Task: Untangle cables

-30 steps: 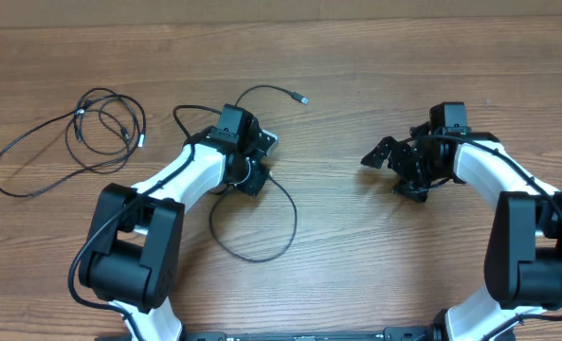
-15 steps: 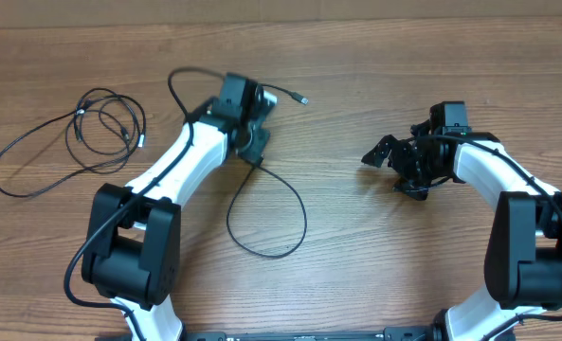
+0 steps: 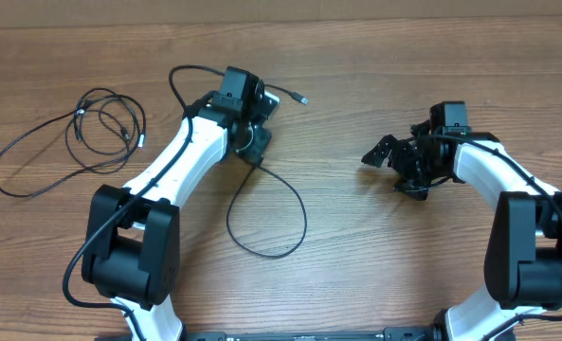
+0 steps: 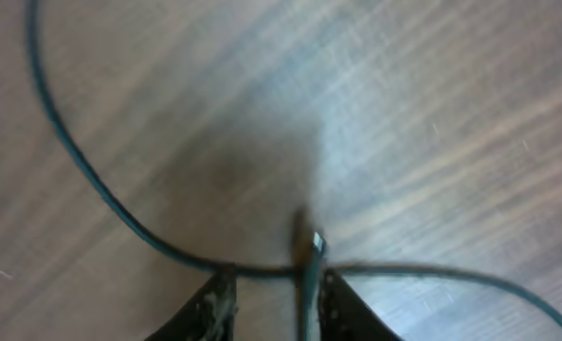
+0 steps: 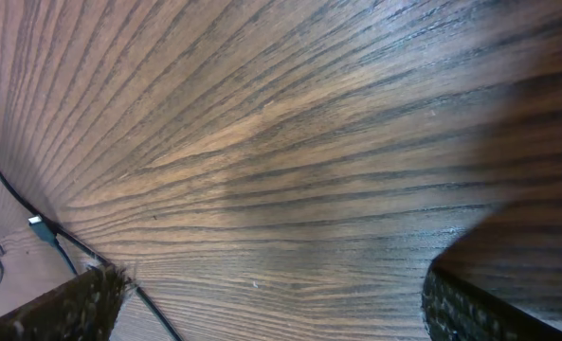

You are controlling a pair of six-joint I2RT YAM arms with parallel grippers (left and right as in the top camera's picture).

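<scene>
Jaws of the left gripper (image 4: 277, 280) just parting over one loose cable (image 3: 295, 204); right gripper (image 5: 271, 284) spread full wide, holding nothing.
A second ago the left jaws were clamped and I was dragging this cable up the table (image 3: 404, 275). Now they stand a little apart with the cord running across the gap, blurred, and seemingly no longer pinched. I read it as a release. The cable lies alone, its silver plug (image 3: 302, 98) beside the gripper and its big loop below, well apart from the tangled bunch (image 3: 105, 123) at far left, which has not moved. That bunch remains the work. The far table edge is near the cable's upper loop; bare wood between the arms gives the best room.
</scene>
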